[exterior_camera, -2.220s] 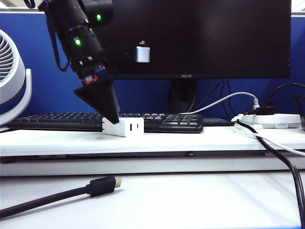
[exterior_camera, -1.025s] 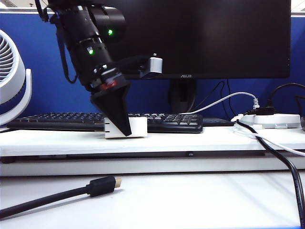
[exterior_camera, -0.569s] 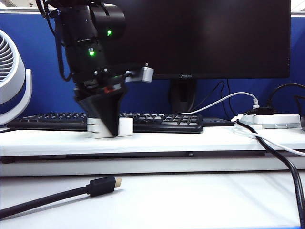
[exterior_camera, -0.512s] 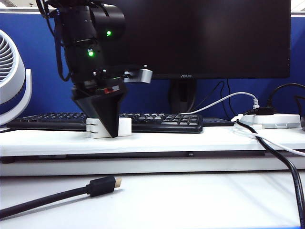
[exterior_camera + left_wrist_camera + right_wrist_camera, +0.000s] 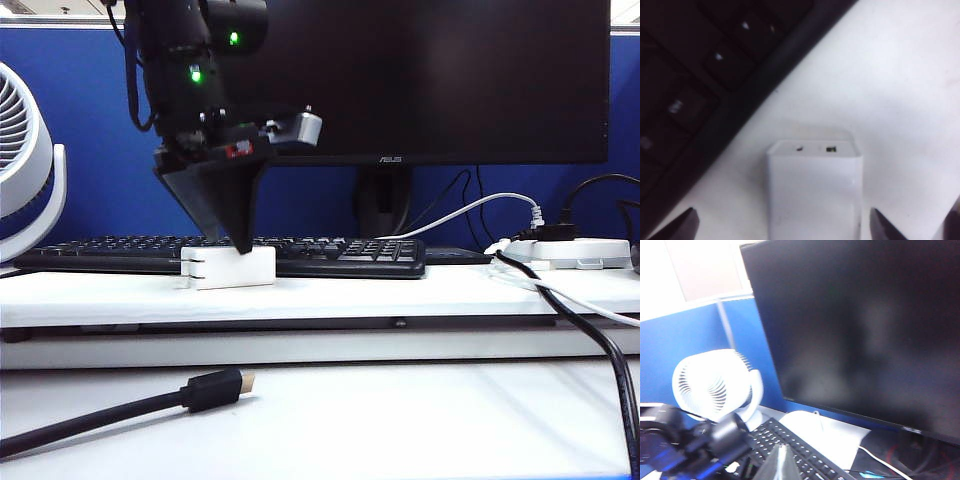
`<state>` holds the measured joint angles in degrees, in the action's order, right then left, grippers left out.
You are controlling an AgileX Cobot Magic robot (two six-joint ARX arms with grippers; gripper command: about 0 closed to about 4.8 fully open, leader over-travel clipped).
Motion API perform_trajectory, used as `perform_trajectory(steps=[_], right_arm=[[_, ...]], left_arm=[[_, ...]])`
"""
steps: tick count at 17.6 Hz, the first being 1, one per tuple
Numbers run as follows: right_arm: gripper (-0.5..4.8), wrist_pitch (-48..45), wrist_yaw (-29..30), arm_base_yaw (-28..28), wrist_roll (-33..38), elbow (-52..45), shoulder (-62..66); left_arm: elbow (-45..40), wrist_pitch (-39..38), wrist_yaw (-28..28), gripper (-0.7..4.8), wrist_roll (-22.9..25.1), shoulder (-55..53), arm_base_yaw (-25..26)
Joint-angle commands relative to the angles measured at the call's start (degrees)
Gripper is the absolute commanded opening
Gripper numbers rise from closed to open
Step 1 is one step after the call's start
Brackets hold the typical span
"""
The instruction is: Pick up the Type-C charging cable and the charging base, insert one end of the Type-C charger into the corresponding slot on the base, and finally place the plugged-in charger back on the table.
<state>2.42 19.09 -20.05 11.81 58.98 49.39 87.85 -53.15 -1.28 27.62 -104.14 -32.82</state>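
The white charging base (image 5: 228,267) lies flat on the raised shelf (image 5: 400,292) of the table (image 5: 420,420), just in front of the keyboard. My left gripper (image 5: 240,238) hangs right above it, pointing down. In the left wrist view the left gripper (image 5: 782,226) is open, with the charging base (image 5: 814,195) between its fingertips (image 5: 686,225) and clear of both. The base's end face shows the small oval slot (image 5: 800,148) beside a larger port. A thin white cable (image 5: 580,306), apparently the Type-C charging cable, trails off the shelf at right; its plug is hidden. My right gripper (image 5: 781,464) is shut and empty, raised toward the monitor.
A black keyboard (image 5: 330,255) and a monitor (image 5: 420,80) stand behind the base. A white fan (image 5: 25,160) is at far left and a white power strip (image 5: 580,253) at far right. A black gold-tipped cable (image 5: 215,388) lies on the lower table. A thick black cable (image 5: 590,335) hangs at right.
The left gripper slid the charging base leftward along the shelf, then opened, let go of it and rose. The right gripper has stayed where it was.
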Motion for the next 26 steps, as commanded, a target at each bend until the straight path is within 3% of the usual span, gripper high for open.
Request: perform_trajectory(steps=[1,6,9,10,11,12,13,16,19,23,24,26], right_arm=[[-0.01,-0.9,0.5,-0.1,0.2,0.3,-0.1],[-0.01,-0.4,0.5,-0.1,0.2,0.3,-0.1],[-0.01,0.3,0.5,-0.1,0.2,0.3,-0.1],[-0.01,0.4,0.5,-0.1,0.2,0.3,-0.1],[-0.01,0.5,0.5,-0.1,0.2,0.3,-0.1],[-0.01,1.2,0.3,0.0,0.2,0.3,-0.1],[-0.01,3.9,0.2,0.0,0.2,0.3,-0.1],[-0.01,14.5,-6.8,0.0,-1.1,0.4,0.0],[-0.02,21.8,-16.7,0.1,-3.2,2.4,1.9],[-0.01,34.3,-17.6,-0.1,-5.8,8.6,14.3],[0.26,35.1,-16.4,-0.1,-5.8,8.6,18.8],[4.12,36.3,-13.7,-0.1,-5.3,8.6,24.9]], left_arm=[[0.0,-1.8,-2.6,4.53,0.5,-1.8,0.0],[-0.1,-1.3,-2.6,4.44,0.5,-4.9,0.0],[-0.1,-1.2,-2.6,2.8,0.4,-4.9,0.0],[-0.1,-1.0,-2.6,1.68,0.5,-4.9,0.0],[-0.1,-0.9,-2.6,1.15,0.5,-4.9,0.0],[0.0,-1.0,-2.6,0.24,0.4,-4.7,0.0],[0.0,-1.0,-2.8,-0.05,-0.2,-4.0,0.0],[0.0,2.4,-6.3,-0.05,-0.8,1.9,0.0],[0.1,10.0,-14.5,-0.05,-6.2,11.2,0.0],[0.1,24.9,-15.7,-0.05,-15.3,21.8,0.0],[0.1,26.9,-15.7,-0.05,-16.4,23.5,0.0],[0.1,27.0,-15.8,-0.05,-17.2,24.5,0.0]])
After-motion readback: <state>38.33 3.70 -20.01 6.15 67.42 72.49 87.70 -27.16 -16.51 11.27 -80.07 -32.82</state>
